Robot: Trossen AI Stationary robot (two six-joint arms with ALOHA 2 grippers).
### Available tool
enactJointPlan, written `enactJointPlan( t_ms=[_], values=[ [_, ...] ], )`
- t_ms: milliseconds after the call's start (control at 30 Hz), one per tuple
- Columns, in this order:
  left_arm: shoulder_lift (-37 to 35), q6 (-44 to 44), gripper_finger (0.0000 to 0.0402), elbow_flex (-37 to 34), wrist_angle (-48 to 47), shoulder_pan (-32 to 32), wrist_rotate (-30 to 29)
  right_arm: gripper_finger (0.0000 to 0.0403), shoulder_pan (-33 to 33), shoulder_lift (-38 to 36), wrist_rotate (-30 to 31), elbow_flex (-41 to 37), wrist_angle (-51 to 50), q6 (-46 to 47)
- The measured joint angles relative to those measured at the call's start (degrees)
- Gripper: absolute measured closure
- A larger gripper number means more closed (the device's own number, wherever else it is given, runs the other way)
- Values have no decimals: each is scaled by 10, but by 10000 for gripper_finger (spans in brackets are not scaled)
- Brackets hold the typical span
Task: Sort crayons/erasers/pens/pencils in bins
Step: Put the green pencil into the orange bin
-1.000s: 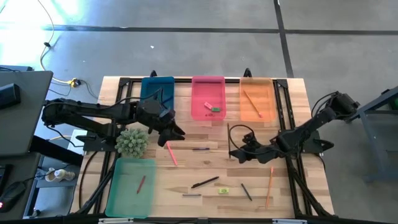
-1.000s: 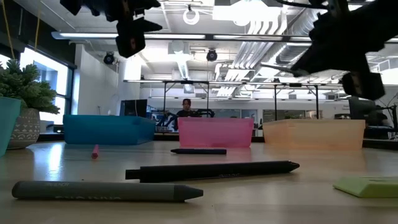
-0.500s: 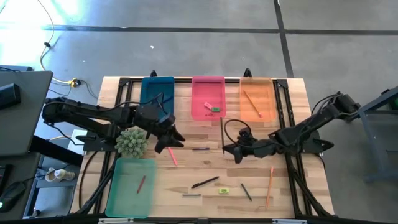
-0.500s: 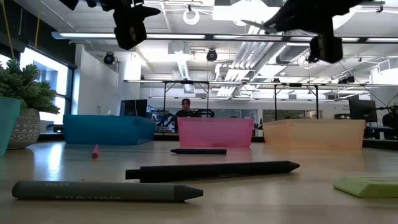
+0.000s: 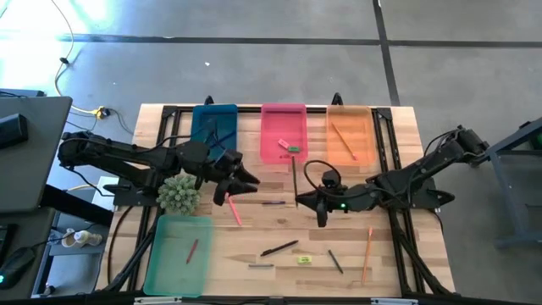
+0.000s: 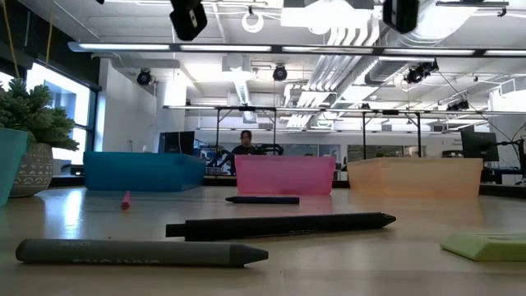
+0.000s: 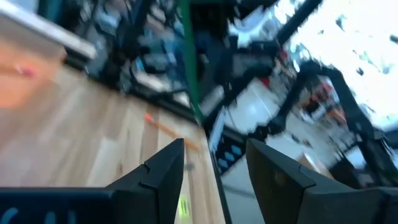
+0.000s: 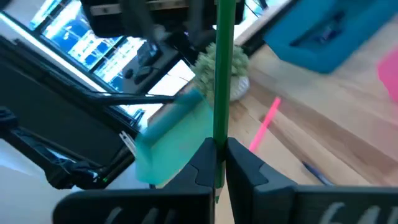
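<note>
My right gripper [image 5: 299, 202] is shut on a long thin green pencil [image 5: 294, 174] above the table's middle, near the pink bin [image 5: 283, 135]. My left gripper [image 5: 244, 180] is open and empty, near the blue bin [image 5: 214, 127] and above a pink crayon [image 5: 233, 209] that lies flat. The wrist view shows its fingers apart [image 7: 214, 144]. The orange bin [image 5: 349, 135] holds an orange pencil. The light green bin [image 5: 179, 254] holds a red crayon. In the low view both grippers hang at the top edge, the left [image 6: 188, 18] and the right [image 6: 400, 12]. My right gripper pinches the green pencil near its near end [image 8: 220, 134] between its two fingers. The fingers come level from the table's right side and lie across the pencil. The pencil is lifted clear of the table, and its long free part points toward the far edge.
On the wood lie a purple pen [image 5: 273, 202], a black pen [image 5: 279, 248], a grey crayon [image 5: 261, 265], a yellow eraser [image 5: 305, 259], a dark stick [image 5: 335, 261] and an orange pencil [image 5: 367, 252]. A potted plant [image 5: 179, 193] stands at the left.
My right gripper has gone toward the table's left edge and up with the green pencil, which stays clear of the table and pointing toward the far edge. My left gripper has risen a little and shifted slightly toward the right.
</note>
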Motion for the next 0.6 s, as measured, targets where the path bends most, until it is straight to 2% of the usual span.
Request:
enactJointPlan(
  t_ms=[167, 367, 600],
  values=[
    [10, 0, 241, 0, 49, 2, -34, 400, -27, 35, -29, 49, -1, -59],
    [27, 1, 241, 0, 98, 13, -35, 400, -65, 67, -75, 91, -5, -121],
    [28, 1, 241, 1, 103, 28, -35, 400, -92, 90, -123, 106, -5, -145]
  ],
)
